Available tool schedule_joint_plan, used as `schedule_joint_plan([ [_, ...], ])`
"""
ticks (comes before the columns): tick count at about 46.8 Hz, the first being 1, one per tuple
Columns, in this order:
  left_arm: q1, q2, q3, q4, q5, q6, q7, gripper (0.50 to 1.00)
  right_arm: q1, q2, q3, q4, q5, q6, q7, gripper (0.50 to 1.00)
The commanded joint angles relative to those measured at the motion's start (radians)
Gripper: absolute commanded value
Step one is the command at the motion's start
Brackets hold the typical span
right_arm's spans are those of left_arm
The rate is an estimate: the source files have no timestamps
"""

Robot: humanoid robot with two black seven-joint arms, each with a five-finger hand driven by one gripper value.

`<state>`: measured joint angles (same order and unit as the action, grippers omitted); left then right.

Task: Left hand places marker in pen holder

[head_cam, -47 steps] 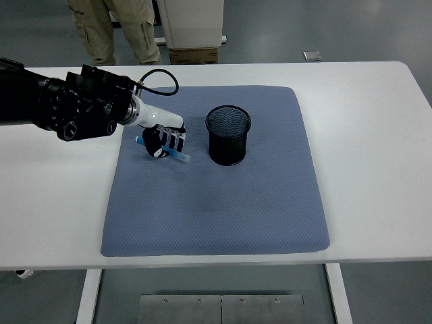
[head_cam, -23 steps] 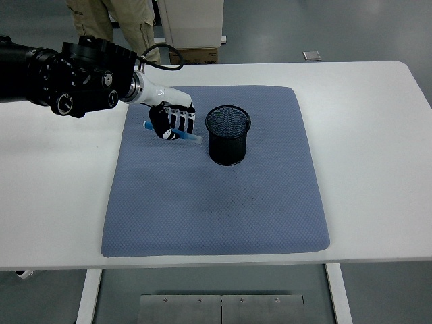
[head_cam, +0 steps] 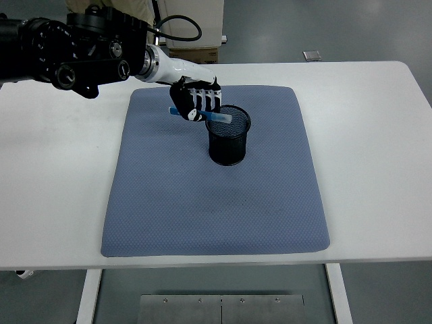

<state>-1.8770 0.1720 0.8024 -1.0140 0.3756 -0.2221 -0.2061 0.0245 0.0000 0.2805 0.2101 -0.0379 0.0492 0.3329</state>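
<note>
Blue-grey mat [head_cam: 216, 196] on white table [head_cam: 378, 135], left hand [head_cam: 194, 100] fingers clenched around marker [head_cam: 217, 117] above mesh holder [head_cam: 228, 135].

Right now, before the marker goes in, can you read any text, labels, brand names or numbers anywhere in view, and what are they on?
None that can be read.
Marker in the left hand: no legible print.
Pen holder: plain black mesh, no label.
Blue mat and white table: no markings.
Cardboard box behind the table: any print is too small to read.
Left arm housing: no readable lettering.
</note>
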Motion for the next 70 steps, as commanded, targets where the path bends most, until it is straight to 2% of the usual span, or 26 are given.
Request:
schedule_joint_plan([
  [1,0.004,-0.003,-0.023,0.002,-0.017,0.001,0.0,0.5,0.0,0.0,0.0,0.0,0.0,0.0,0.0,1.0],
  [18,0.024,-0.014,-0.078,0.035,-0.05,0.009,0.0,0.5,0.0,0.0,0.0,0.0,0.001,0.0,0.0,1.0],
  [34,0.093,-0.057,-0.121,0.046,-0.214,0.017,-0.001,0.5,0.0,0.0,0.0,0.0,0.001,0.0,0.0,1.0],
  [40,0.105,-0.058,-0.124,0.061,-0.26,0.041,-0.004,0.5,0.0,0.0,0.0,0.0,0.0,0.0,0.0,1.0],
  [60,0.145,-0.057,-0.124,0.064,-0.363,0.055,-0.05,0.5,0.0,0.0,0.0,0.0,0.0,0.0,0.0,1.0],
  [65,0.147,-0.057,-0.124,0.064,-0.409,0.055,-0.084,0.5,0.0,0.0,0.0,0.0,0.0,0.0,0.001,1.0],
  [66,0.147,-0.057,-0.124,0.064,-0.415,0.056,-0.087,0.513,0.0,0.0,-0.001,0.0,0.0,0.0,0.0,1.0],
  [69,0.147,-0.057,-0.124,0.064,-0.429,0.067,-0.09,0.648,0.0,0.0,0.0,0.0,0.0,0.0,0.0,1.0],
  [70,0.148,-0.057,-0.124,0.064,-0.432,0.073,-0.09,0.672,0.0,0.0,-0.001,0.0,0.0,0.0,0.0,1.0],
])
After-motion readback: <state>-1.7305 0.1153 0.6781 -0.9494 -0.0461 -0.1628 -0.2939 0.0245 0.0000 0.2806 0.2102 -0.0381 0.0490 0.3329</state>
